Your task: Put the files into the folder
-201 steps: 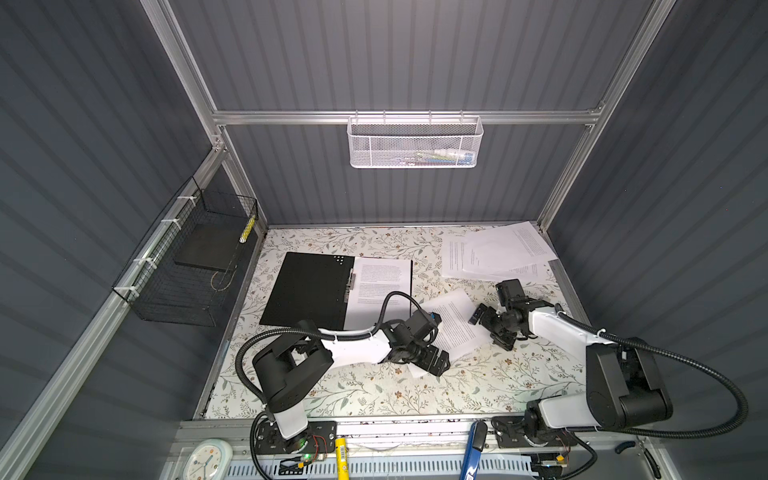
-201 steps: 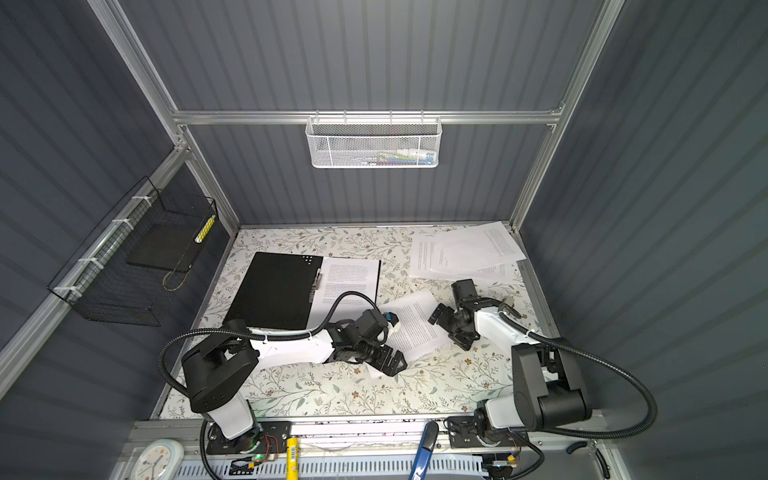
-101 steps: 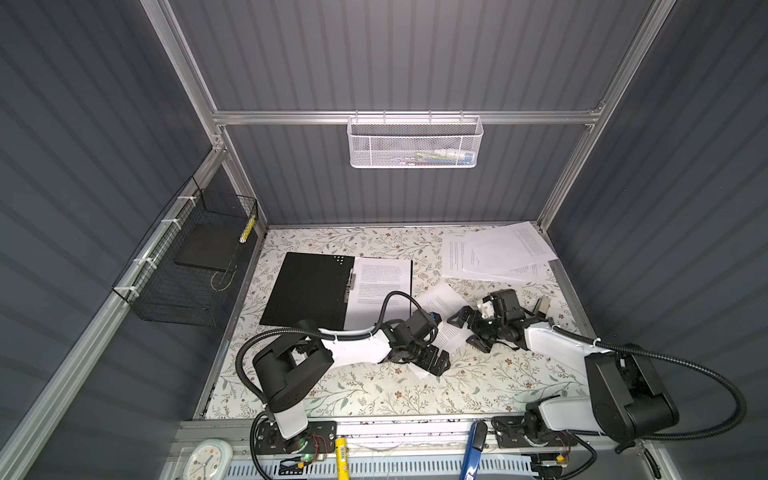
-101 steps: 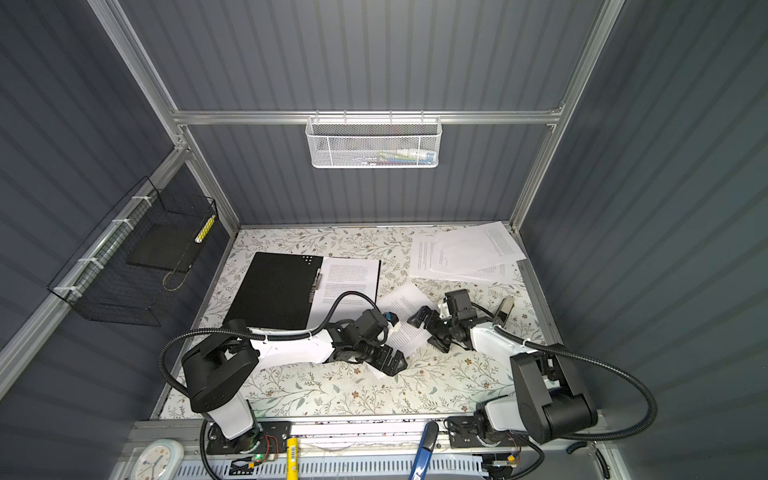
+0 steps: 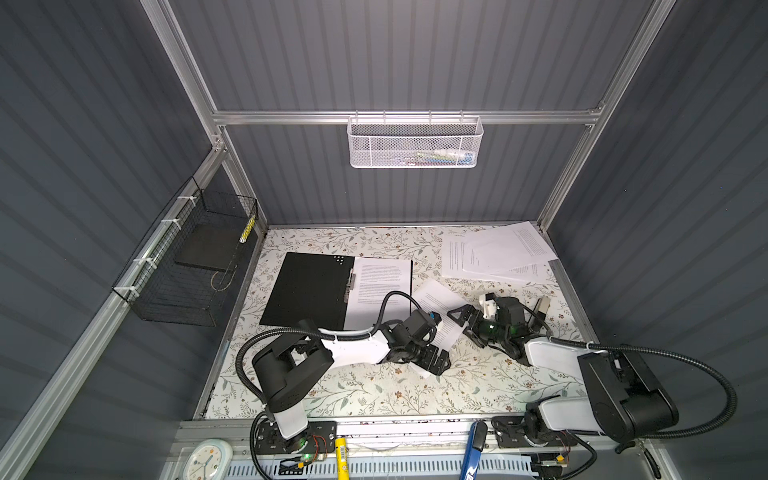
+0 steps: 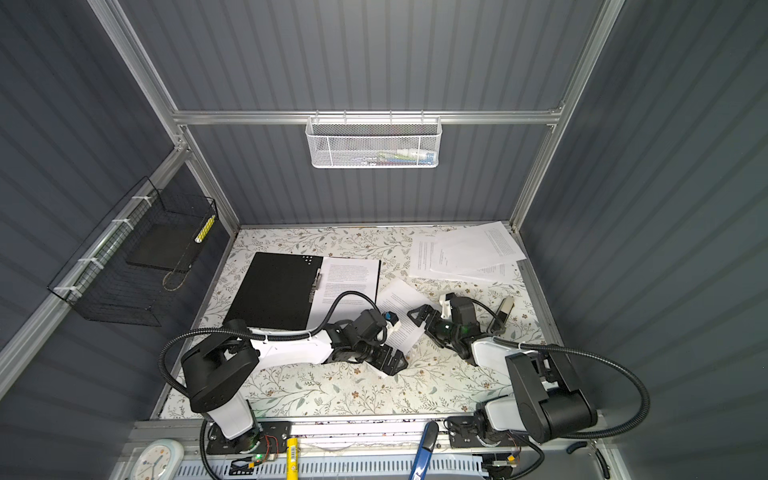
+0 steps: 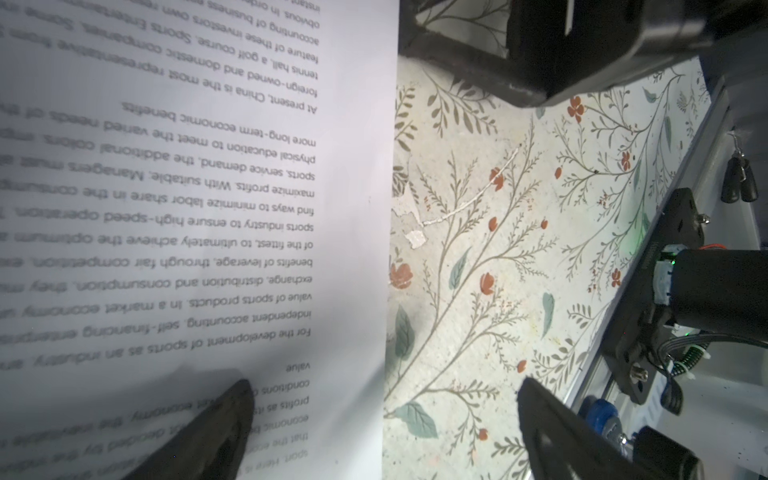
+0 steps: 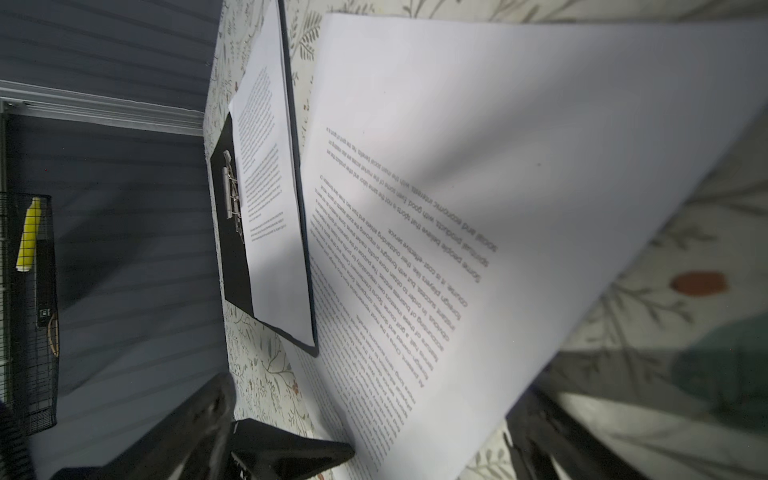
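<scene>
**Both grippers wide open at the loose sheet, nothing pinched yet**

Clock read in a top view, 12 = back wall. The folder [image 5: 307,291] lay open flat at approx. 10 o'clock of the table [image 5: 374,390], black inside up, w/ one filed sheet [image 5: 380,286] on its 3 o'clock half beside the metal clip [image 5: 350,284]. A loose sheet [image 5: 440,303] sat skewed near table ctr, just off the folder's 3 o'clock edge. The stack [image 5: 494,253] of remaining files was fanned out at 1–2 o'clock, well apart from the folder.

The left gripper [image 5: 432,361] was low at the loose sheet's 6 o'clock end. Its jaws were spread fully: in the left wrist view one finger [image 7: 208,428] was over the paper and the other over bare cloth, so it gripped nothing. The right gripper [image 5: 463,318] was at the sheet's 3 o'clock edge, also fully spread. In the right wrist view the paper ran between its fingers, looking raised on that side, but wasn't clamped.

Handling, my read: the paper is v. light, thin and floppy, and sticks flat to cloth. It'll sag or crease if taken mid-page. Best hold is prob. the raised 3 o'clock edge, pinched shallow, w/ the other arm steadying the 6 o'clock end. Then slide it toward 9–10 o'clock onto the filed sheet.
</scene>
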Motion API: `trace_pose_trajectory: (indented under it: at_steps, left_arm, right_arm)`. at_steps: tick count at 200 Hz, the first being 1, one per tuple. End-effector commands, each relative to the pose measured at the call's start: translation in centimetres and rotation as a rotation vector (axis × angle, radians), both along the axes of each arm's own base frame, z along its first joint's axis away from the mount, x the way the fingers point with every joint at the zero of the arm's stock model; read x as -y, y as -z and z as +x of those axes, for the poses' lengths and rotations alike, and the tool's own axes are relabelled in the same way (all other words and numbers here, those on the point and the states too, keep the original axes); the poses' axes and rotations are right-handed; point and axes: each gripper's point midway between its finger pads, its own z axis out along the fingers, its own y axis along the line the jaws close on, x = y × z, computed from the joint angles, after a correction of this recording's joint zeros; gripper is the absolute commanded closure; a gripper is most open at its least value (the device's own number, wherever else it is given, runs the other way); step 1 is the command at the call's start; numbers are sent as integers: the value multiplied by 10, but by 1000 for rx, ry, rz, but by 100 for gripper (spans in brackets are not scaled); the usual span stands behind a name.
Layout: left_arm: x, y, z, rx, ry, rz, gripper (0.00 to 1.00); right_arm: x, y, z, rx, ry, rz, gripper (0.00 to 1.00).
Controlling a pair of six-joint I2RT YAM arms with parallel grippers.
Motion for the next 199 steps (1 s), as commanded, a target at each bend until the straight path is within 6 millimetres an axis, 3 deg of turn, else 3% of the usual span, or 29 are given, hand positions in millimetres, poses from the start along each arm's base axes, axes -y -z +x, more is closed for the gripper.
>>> trace_pose_trajectory:
  at_steps: [1,33,72,131,166,182,199]
  left_arm:
    - [-48,58,-31,-138,-2,213,0]
    - [-48,59,-32,-140,-6,212,0]
    - [-49,61,-33,-142,-10,209,0]
    - [-47,48,-30,-119,-15,188,0]
    - [-34,24,-25,-100,-11,119,0]
    - [-26,8,-22,-79,1,83,0]
    - [-18,-17,-15,-33,11,44,0]
  right_arm:
    - [-4,-22,18,145,-4,54,1]
    - [-14,-28,27,200,-41,108,10]
    - [-13,-13,33,168,-16,112,24]
    - [7,-4,46,149,81,30,51]
    - [15,-9,49,167,103,-21,73]
    - [22,-9,47,153,129,-21,100]
    - [36,-13,41,160,183,-31,100]
